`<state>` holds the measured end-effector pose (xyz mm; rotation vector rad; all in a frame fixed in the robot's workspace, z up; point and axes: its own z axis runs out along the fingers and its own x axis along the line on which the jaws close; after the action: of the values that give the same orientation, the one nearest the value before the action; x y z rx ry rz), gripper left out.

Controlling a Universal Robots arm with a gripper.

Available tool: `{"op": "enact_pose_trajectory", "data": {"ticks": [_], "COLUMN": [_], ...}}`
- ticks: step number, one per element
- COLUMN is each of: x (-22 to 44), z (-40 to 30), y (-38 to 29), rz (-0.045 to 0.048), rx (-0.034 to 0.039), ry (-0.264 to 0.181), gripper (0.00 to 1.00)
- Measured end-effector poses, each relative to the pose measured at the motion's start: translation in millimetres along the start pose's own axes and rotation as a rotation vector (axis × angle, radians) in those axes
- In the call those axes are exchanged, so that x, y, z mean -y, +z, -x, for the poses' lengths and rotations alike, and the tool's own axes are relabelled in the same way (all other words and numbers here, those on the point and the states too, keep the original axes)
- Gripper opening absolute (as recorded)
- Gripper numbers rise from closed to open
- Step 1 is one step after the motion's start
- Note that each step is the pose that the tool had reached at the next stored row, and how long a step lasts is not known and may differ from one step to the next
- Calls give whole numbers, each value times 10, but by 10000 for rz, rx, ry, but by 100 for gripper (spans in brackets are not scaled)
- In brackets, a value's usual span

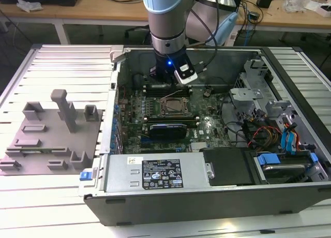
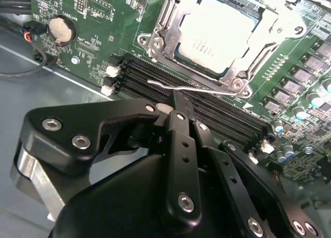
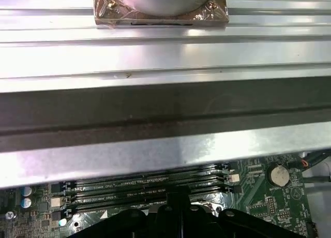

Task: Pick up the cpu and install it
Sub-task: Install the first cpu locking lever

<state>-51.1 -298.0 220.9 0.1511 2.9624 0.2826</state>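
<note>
I judge the placing done: the cpu [image 2: 217,31] lies in its socket [image 2: 155,39], latch frame open around it. My hand [image 2: 178,95] hovers over the memory slots [image 2: 207,106] beside the socket, fingers pressed together, gripping nothing.

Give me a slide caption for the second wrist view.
Tool hovering beside the socket frame, where the cpu already sits on the motherboard.

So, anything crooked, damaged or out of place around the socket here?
Nothing stands out. The cpu lies flat and square inside the socket frame, and the gripper sits over the memory slots beside it.
</note>
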Motion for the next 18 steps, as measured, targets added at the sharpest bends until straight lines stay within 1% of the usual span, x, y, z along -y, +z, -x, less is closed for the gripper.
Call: {"op": "enact_pose_trajectory", "data": {"ticks": [2, 4, 5, 8, 12, 18], "x": [7, 34, 59, 91, 94, 97], "z": [1, 3, 5, 4, 3, -3], "y": [-2, -3, -1, 24, 30, 67], "rz": [-1, -2, -3, -12, -20, -22], "rx": [1, 2, 5, 16, 25, 27], "ry": [-1, 3, 18, 75, 120, 130], "gripper": [11, 11, 11, 11, 11, 11]}}
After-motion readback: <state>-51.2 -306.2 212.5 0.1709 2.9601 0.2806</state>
